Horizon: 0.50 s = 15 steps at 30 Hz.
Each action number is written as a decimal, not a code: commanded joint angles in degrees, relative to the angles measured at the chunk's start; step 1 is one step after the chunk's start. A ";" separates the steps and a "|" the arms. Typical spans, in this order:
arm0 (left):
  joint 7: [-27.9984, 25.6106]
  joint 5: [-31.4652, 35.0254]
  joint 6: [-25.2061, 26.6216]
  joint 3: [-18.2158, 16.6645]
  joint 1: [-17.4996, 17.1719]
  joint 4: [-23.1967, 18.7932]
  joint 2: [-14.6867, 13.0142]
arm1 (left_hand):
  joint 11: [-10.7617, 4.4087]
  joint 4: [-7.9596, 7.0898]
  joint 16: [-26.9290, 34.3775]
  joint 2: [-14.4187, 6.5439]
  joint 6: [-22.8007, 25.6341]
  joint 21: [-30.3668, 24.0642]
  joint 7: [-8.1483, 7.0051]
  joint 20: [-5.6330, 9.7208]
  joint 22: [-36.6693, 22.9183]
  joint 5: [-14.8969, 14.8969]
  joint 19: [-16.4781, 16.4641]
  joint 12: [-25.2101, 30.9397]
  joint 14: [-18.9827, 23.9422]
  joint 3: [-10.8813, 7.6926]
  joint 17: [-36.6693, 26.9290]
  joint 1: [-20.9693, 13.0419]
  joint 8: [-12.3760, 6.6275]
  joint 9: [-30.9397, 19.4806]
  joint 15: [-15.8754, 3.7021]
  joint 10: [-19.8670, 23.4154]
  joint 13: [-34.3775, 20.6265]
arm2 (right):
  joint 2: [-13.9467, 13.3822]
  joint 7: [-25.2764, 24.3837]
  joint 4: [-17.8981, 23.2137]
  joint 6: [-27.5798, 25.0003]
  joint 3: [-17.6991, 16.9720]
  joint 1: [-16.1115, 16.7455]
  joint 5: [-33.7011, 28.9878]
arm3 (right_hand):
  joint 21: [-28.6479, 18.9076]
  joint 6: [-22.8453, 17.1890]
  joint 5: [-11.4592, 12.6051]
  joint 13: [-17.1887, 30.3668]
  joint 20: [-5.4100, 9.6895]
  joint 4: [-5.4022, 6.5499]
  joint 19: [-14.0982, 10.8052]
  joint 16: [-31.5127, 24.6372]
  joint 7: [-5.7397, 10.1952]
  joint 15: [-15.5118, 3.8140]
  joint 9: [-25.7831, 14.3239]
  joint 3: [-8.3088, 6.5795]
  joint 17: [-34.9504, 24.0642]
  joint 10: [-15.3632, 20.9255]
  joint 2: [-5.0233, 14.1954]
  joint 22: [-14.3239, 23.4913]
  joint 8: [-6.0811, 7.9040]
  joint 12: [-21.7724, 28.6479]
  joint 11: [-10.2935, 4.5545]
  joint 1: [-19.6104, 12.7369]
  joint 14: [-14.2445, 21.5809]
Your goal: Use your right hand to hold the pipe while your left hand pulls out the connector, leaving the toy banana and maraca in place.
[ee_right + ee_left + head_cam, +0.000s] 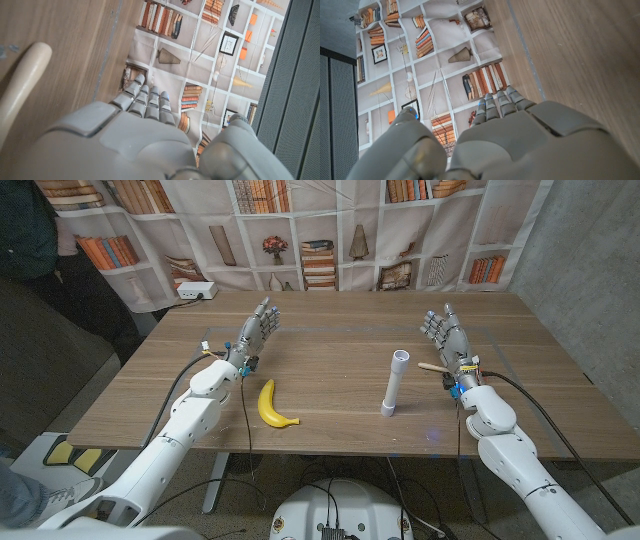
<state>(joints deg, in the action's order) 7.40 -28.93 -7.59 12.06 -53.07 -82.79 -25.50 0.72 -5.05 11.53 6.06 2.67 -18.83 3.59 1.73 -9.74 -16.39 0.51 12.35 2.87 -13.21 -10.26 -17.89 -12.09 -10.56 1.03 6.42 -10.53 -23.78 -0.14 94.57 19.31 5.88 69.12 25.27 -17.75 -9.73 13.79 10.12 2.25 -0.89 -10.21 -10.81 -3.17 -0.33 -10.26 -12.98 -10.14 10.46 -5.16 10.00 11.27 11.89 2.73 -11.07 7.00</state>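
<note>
**Both hands wait apart from the upright pipe**

The pipe point(393, 383) stands upright on the wooden table point(330, 350), right of the middle, a pale tube with a slightly wider collar at its top where the connector point(388, 409) sits. The toy banana point(272, 404) lies flat on the table to the pipe's left, well apart from it, near the left forearm. The maraca point(433, 366) lies on the table just beside the right hand, its pale handle pointing toward the pipe; the right wrist view shows that rounded handle point(20, 82) lying on the wood close to the hand.

The left hand point(255, 333) is released, fingers point(496, 106) extended close together and holding nothing, standing over the table's left part, well apart from the banana and the pipe. The right hand point(446, 335) is likewise released, fingers point(148, 100) stretched out and grasping nothing, near the maraca but apart from the pipe.

Behind the table hangs a backdrop printed with bookshelves point(300, 230), and a white power strip point(195, 291) sits at the table's far left edge
</note>
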 commanded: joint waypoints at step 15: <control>0.51 0.41 0.65 0.40 -0.31 -2.15 0.04 | -0.24 0.43 0.10 -0.61 1.22 0.69 -0.13 1.28 -0.34 -0.50 -0.49 0.43 1.22 -0.24 -0.12 -1.03 -0.26 -0.07 -0.08 1.06 -0.28 | 0.65 -0.50 7.44 4.65 -3.28 11.96 -1.84 | 0.64 -1.38 0.78 0.18 2.29 -1.37 -1.86 -0.29 1.29 -1.41 -0.28 0.00 -0.04 1.75 -0.60 0.25 0.46 0.63 -0.64 -1.90 1.35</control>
<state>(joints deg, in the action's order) 6.62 -28.19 -5.49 12.39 -53.29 -85.39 -25.91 0.60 -5.05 11.53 5.38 3.80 -18.39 3.69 1.73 -10.02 -16.39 0.52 12.35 3.49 -13.21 -10.26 -18.56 -12.30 -10.55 1.03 7.14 -10.53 -23.34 -1.17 100.08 22.08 3.49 77.36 23.87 -17.09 -10.75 14.20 10.12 2.15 -2.07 -11.34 -10.81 -2.14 -1.54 -10.26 -12.73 -10.14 11.81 -5.84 9.99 11.27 12.34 2.01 -12.35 8.23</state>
